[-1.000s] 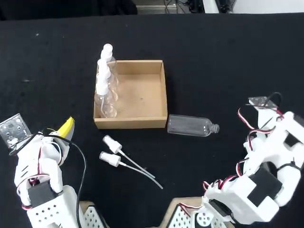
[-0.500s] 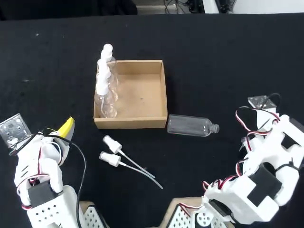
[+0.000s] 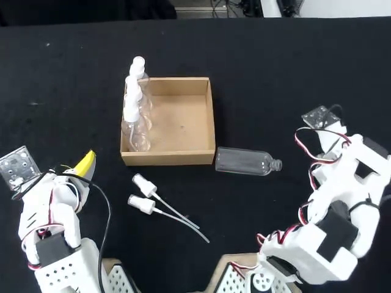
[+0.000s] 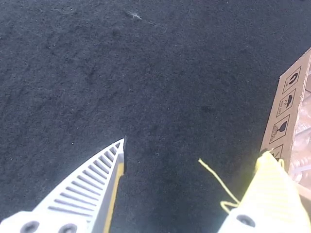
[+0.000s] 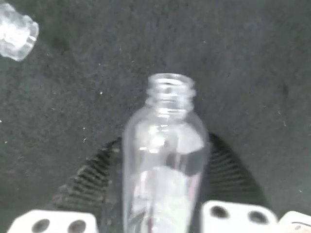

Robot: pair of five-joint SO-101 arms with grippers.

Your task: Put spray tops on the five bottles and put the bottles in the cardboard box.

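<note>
The cardboard box [image 3: 183,122] sits mid-table, and three clear bottles with white spray tops [image 3: 135,110] stand along its left inner wall. A topless clear bottle [image 3: 246,162] lies just off the box's front right corner; its neck [image 5: 17,31] also appears in the right wrist view. Two loose spray tops [image 3: 145,185] [image 3: 141,204] with long tubes lie in front of the box. My right gripper [image 5: 164,141] is partly open over another topless clear bottle [image 5: 165,145], whose open neck points away from the wrist. My left gripper [image 4: 193,148] is open over bare cloth beside the box's wall [image 4: 286,107].
Black cloth covers the whole table [image 3: 275,67]. The left arm [image 3: 52,213] stands at the front left, the right arm [image 3: 342,201] at the front right. The tubes of the loose spray tops run toward the front middle [image 3: 183,220].
The right arm has swung a little toward the lying bottle and the far side. The left arm, box and loose tops have not moved.
</note>
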